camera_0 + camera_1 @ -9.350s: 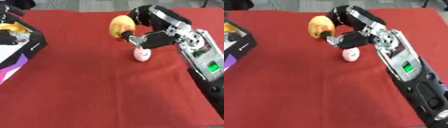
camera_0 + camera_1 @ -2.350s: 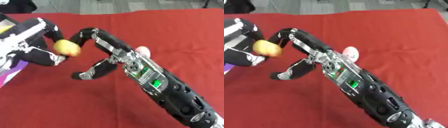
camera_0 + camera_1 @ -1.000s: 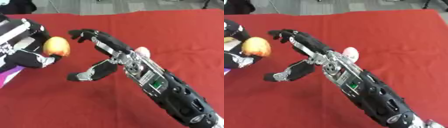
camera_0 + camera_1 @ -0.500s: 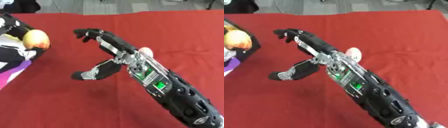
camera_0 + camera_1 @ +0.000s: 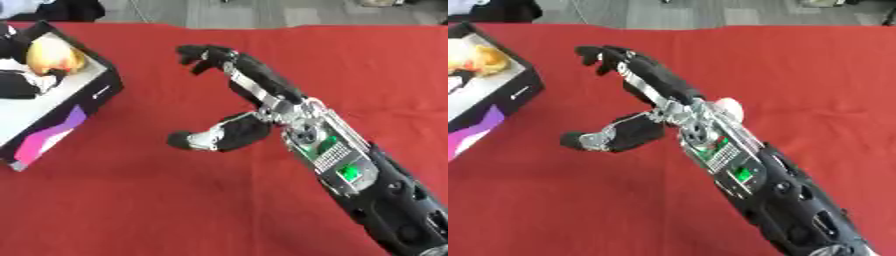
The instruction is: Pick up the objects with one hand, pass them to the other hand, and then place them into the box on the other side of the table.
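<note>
We see the yellow-red fruit [image 5: 52, 56] over the box [image 5: 66, 117] at the worktop's [image 5: 175, 210] left edge, with our left hand [image 5: 19, 80] beside it; its dark fingers curl round the fruit's lower side. Our right hand [image 5: 249, 97] hangs over the red cloth, fingers [image 5: 206, 52] and thumb spread wide, empty, well apart from the fruit. A small pale pink object [image 5: 730, 106] peeks out behind the right forearm.

Yellow-red fruit [image 5: 52, 57], earlier beside right hand [image 5: 254, 107] at far centre, now over box [image 5: 83, 107] at far left, gripped by left hand [image 5: 22, 82]. Right hand now empty, fingers spread mid-table.
</note>
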### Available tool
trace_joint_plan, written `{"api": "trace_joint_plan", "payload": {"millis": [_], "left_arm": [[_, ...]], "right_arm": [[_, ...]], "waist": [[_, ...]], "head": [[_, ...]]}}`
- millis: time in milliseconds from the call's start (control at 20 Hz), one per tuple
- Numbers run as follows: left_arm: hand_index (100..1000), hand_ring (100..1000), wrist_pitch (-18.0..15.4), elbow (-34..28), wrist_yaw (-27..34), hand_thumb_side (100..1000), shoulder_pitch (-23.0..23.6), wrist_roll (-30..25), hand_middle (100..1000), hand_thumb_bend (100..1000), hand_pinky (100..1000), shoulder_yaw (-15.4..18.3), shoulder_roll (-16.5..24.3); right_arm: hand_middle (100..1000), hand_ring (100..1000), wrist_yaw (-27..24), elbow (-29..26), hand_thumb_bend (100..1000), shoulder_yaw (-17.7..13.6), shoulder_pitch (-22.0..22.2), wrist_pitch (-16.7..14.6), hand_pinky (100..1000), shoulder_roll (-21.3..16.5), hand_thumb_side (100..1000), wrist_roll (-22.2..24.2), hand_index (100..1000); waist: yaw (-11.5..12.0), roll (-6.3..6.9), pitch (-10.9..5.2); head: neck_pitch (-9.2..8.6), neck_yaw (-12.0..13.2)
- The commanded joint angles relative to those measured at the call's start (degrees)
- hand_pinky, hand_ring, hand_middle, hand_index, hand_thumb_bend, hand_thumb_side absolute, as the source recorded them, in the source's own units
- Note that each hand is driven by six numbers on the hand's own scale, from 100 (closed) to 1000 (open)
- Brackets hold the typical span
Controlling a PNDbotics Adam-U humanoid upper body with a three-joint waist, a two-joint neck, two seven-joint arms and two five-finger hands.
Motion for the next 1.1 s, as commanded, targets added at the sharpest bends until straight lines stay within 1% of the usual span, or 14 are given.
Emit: {"api": "trace_joint_plan", "payload": {"millis": [50, 300, 600, 800, 850, 900, 950, 1000, 1100], "left_arm": [[516, 589, 0.0, 3.4, 0.0, 100, -1.0, 0.9, 479, 409, 783, 2.2, 1.0], [521, 594, 0.0, 9.5, -0.2, 100, -1.7, 2.0, 483, 398, 783, 3.2, -0.1], [545, 614, -0.7, 16.5, -3.3, 100, -3.4, 0.9, 508, 401, 787, 3.4, -1.4], [585, 643, -1.3, 20.1, -5.6, 100, -4.9, 0.1, 548, 466, 798, 3.3, -2.4], [614, 668, -1.4, 20.8, -6.2, 100, -5.3, 0.0, 574, 519, 807, 3.2, -2.5], [651, 698, -1.6, 21.5, -6.9, 127, -5.6, -0.3, 608, 564, 821, 3.2, -2.7], [677, 720, -1.7, 22.1, -7.5, 168, -5.8, -0.7, 634, 608, 833, 3.1, -2.9], [743, 772, -1.9, 22.6, -8.2, 261, -6.1, -1.2, 716, 720, 862, 3.1, -3.0], [797, 812, -2.0, 23.6, -9.7, 318, -6.4, -2.0, 770, 810, 881, 3.1, -3.3]], "right_arm": [[822, 797, -0.9, -1.9, 624, -0.8, -1.1, 0.4, 924, -0.9, 507, -0.1, 950], [821, 795, -1.3, -2.5, 623, -1.0, -1.0, 0.8, 924, -1.1, 507, -0.1, 949], [821, 794, -1.7, -3.1, 624, -1.1, -1.0, 1.0, 924, -1.2, 504, -0.1, 948], [819, 792, -2.0, -3.3, 624, -1.1, -0.9, 1.1, 924, -1.2, 501, -0.2, 947], [819, 792, -2.0, -3.4, 624, -1.1, -0.9, 1.1, 923, -1.2, 500, -0.2, 946], [818, 791, -2.1, -3.4, 624, -1.1, -0.9, 1.1, 923, -1.2, 499, -0.2, 946], [818, 791, -2.1, -3.5, 625, -1.1, -0.9, 1.1, 923, -1.2, 499, -0.2, 946], [818, 791, -2.2, -3.5, 625, -1.1, -0.9, 1.1, 923, -1.3, 497, -0.2, 945], [817, 789, -2.3, -3.6, 624, -1.1, -0.9, 1.2, 923, -1.3, 496, -0.3, 945]], "waist": [[0.0, -0.64, -0.46], [-0.1, -0.95, -0.43], [-0.3, -1.21, -0.48], [-0.4, -1.25, -0.56], [-0.4, -1.25, -0.58], [-0.5, -1.26, -0.59], [-0.5, -1.26, -0.61], [-0.5, -1.25, -0.62], [-0.6, -1.22, -0.63]], "head": [[-0.72, 1.1], [-0.84, 1.8], [-1.06, 1.9], [-1.06, 1.8], [-1.06, 1.8], [-1.06, 1.8], [-1.07, 1.8], [-1.08, 1.7], [-1.09, 1.7]]}}
